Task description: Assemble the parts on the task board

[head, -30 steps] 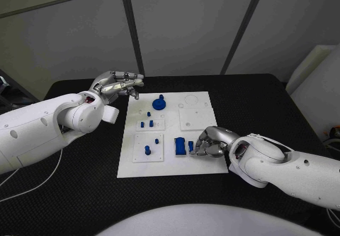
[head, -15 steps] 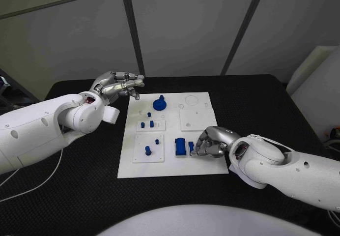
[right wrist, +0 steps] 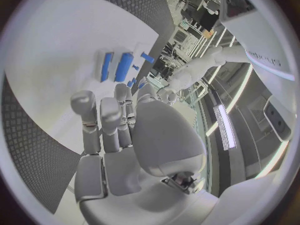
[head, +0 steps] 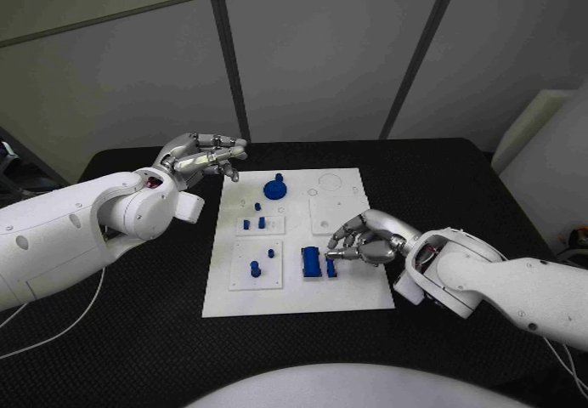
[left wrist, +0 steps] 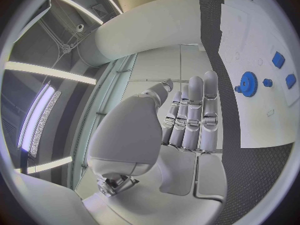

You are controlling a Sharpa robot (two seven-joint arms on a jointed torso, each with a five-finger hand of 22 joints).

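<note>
The white task board (head: pixel 349 289) lies in the middle of the black table. A blue gear (head: pixel 274 185) stands at its far end, also seen as the gear (left wrist: pixel 248 83) on the board (left wrist: pixel 262 100). Small blue pegs (head: pixel 254 223) stand in the left plates. A wide blue block (head: pixel 311 261) and a narrow blue block (head: pixel 330 267) sit side by side near the board's front. My right hand (head: pixel 359 242) hovers just right of them, fingers apart, holding nothing. The same blocks (right wrist: pixel 115 66) lie beyond my right hand (right wrist: pixel 125 130). My left hand (head: pixel 202 154) stays raised off the board's far left corner, fingers curled, empty.
A square white plate (head: pixel 337 206) with no parts on it lies on the board's right half, with a round recess (head: pixel 329 180) behind it. Black table (head: pixel 147 340) surrounds the board. A white object (head: pixel 539 119) stands at the table's far right.
My right hand has lifted its fingers off the narrow blue block and spread them. The block stays beside the wide one. The left hand holds its pose; the camera has shifted slightly.
</note>
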